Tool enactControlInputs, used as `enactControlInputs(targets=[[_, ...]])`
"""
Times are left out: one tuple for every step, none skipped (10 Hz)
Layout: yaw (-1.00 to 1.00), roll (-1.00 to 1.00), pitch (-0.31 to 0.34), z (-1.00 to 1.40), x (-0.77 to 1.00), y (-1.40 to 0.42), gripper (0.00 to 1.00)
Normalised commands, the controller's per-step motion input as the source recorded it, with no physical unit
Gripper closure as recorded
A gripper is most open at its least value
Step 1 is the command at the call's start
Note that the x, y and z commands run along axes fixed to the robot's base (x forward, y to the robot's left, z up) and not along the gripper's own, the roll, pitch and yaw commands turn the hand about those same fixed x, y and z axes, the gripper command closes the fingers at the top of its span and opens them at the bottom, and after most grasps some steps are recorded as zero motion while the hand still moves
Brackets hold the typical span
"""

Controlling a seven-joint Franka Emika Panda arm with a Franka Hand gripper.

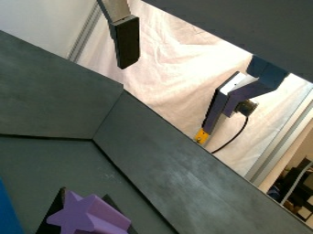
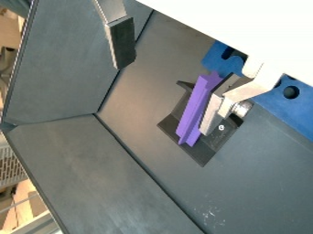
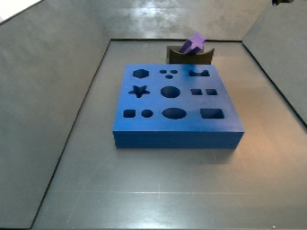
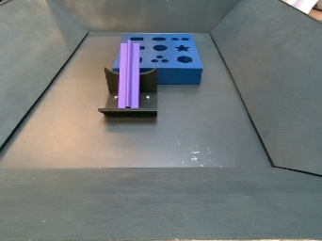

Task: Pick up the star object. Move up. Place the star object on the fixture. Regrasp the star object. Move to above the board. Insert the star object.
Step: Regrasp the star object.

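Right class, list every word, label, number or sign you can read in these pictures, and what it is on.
None readable: the board, star object, fixture and the gripper, whose two fingers show in the wrist views, carry no lettering.
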Motion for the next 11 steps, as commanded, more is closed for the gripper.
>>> enactControlInputs(targets=[[0.13,0.12,0.02,-1.0,0.03,0.05,0.0],[0.12,0.1,-0.019,-1.0,0.04,0.05,0.0],[0.11,0.08,-0.059,-1.0,0.05,0.04,0.0],[0.09,0.07,-0.077,-1.0,0.06,0.04,0.0],[0.07,0.07,-0.089,-1.0,0.07,0.04,0.0],[0.04,0.07,-0.1,-1.0,0.07,0.04,0.0],[0.02,0.08,-0.103,-1.0,0.08,0.03,0.0],[-0.01,0.07,-0.093,-1.0,0.09,0.03,0.0],[-0.02,0.07,-0.085,-0.96,0.1,0.02,0.0],[-0.03,0.07,-0.056,-0.67,0.08,0.01,0.0],[-0.04,0.07,-0.042,-0.56,0.08,0.01,0.0]])
